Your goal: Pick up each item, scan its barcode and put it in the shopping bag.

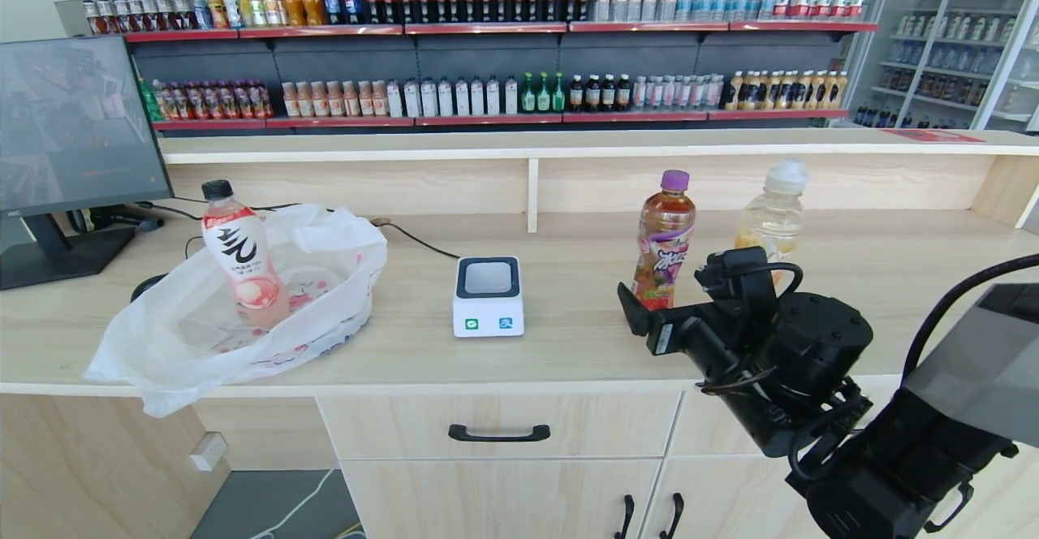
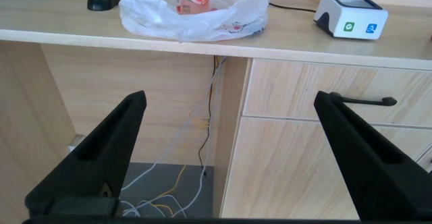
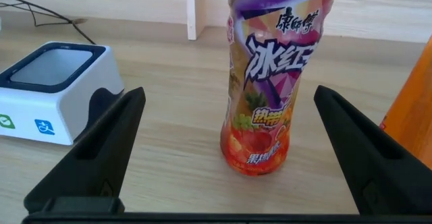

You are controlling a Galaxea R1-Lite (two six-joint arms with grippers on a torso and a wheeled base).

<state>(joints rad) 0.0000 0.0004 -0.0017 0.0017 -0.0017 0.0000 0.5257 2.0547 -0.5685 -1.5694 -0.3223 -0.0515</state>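
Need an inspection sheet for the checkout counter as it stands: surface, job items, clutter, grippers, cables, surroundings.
Surface: light wooden counter, no spills seen.
Job's things: shopping bag open at the left, pink bottle upright inside; scanner mid-counter; purple-capped bottle and white-capped bottle upright at the right, unbagged.
Clutter: monitor and mouse at the left.
Grippers: right gripper open, facing the purple-capped bottle, not gripping it; left gripper open, below counter level, facing the cabinet.
Cables: black cable on the counter toward the scanner; loose wires under the counter.
Surroundings: shelves of drinks behind; fridge far right.
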